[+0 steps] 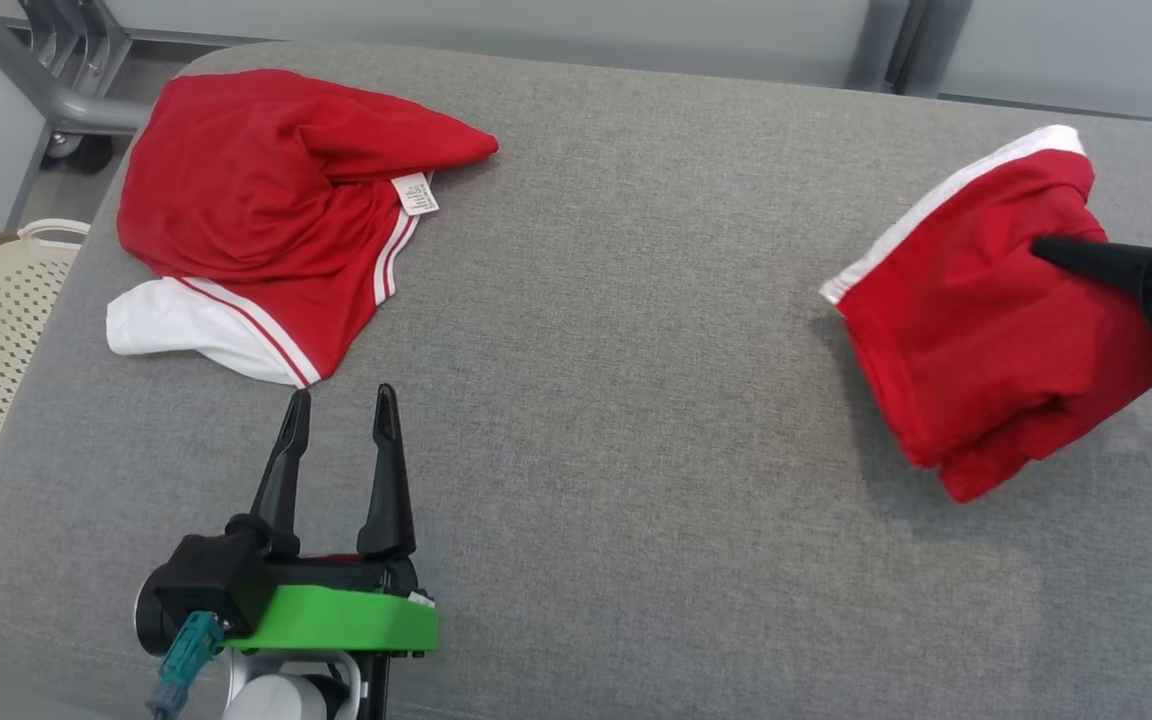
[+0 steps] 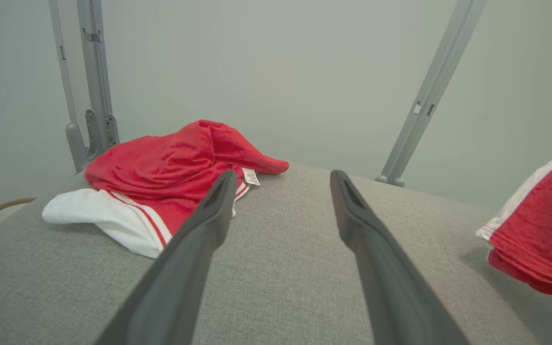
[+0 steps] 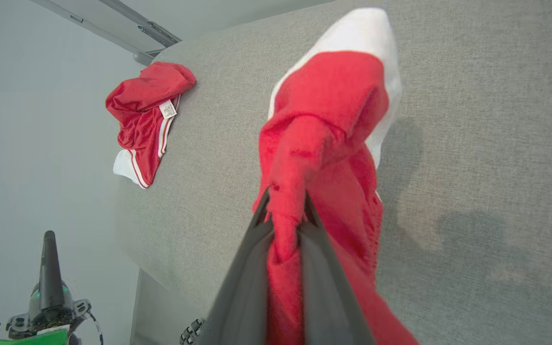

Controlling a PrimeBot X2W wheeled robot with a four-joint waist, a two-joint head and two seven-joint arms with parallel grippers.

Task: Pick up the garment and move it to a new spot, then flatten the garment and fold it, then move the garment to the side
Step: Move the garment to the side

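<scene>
Left gripper (image 1: 341,393) sat wide open up front. Right gripper (image 1: 1041,248), mostly cut off at the edge, pinched the garment (image 1: 976,340). Two red pieces total; other garment (image 1: 256,200) lay crumpled.

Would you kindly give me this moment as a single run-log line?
right tool: shut on red garment, hanging from grip | left tool: open, empty | other garment: crumpled, far left of table

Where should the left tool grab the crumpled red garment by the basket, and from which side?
Probably the striped hem corner of the garment, from the near side: it lies flat and thin on the table, pointing at the open left tool, while the middle is bunched into thick folds.
</scene>
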